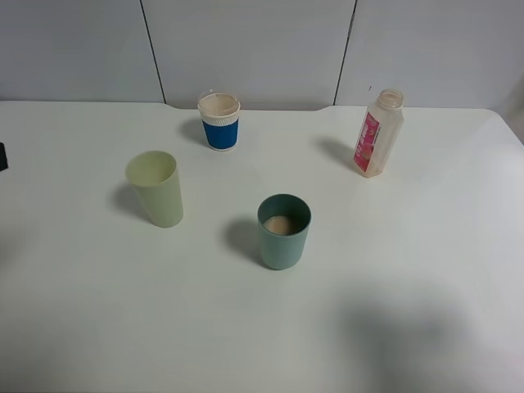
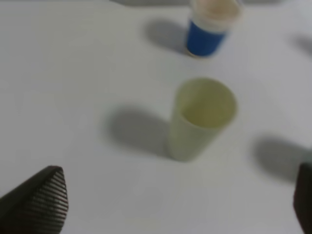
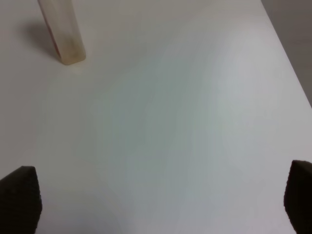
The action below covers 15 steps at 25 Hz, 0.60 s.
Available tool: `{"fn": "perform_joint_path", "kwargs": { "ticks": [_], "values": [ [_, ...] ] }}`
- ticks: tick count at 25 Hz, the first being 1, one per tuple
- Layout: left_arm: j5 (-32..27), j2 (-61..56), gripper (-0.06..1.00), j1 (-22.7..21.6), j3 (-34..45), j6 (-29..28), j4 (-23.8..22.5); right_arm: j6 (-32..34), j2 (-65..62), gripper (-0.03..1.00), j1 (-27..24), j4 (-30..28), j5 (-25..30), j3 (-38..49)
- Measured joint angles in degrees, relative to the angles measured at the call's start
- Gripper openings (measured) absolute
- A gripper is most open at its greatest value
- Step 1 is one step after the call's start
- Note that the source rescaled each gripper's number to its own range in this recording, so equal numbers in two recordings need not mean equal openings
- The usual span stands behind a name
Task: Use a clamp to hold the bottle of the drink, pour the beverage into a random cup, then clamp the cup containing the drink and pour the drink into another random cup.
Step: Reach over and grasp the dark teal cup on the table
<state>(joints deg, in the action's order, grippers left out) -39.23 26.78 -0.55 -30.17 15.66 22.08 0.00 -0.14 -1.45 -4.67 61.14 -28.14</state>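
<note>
The bottle of the drink (image 1: 378, 133) stands uncapped at the back right, and its lower part (image 3: 63, 34) also shows in the right wrist view. At the centre stands the teal cup (image 1: 284, 232) with a little beige beverage (image 1: 279, 225) in it. The pale green cup (image 1: 155, 188) is upright on the left and looks empty (image 2: 200, 119). My left gripper (image 2: 170, 209) is open, short of the pale green cup with nothing between its fingers. My right gripper (image 3: 158, 202) is wide open over bare table, well back from the bottle. Neither gripper shows in the exterior high view.
A blue-sleeved paper cup (image 1: 219, 121) stands at the back, behind the pale green cup (image 2: 210, 29). The white table (image 1: 426, 311) ends at a grey wall (image 1: 246, 41). Its right edge (image 3: 292, 53) runs close to my right gripper. A small black part (image 1: 2, 155) shows at the left border.
</note>
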Motion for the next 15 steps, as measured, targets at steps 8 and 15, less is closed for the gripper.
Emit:
{"fn": "perform_joint_path", "kwargs": {
  "ticks": [8,15],
  "values": [
    [3.04,5.69,0.79,15.33,3.35,-0.12,0.34,0.00,0.00,1.00,0.00,0.00,0.00,0.00],
    [15.92,10.65,0.79,29.25,11.26,-5.69,1.60,0.00,0.00,1.00,0.00,0.00,0.00,0.00]
  ]
}}
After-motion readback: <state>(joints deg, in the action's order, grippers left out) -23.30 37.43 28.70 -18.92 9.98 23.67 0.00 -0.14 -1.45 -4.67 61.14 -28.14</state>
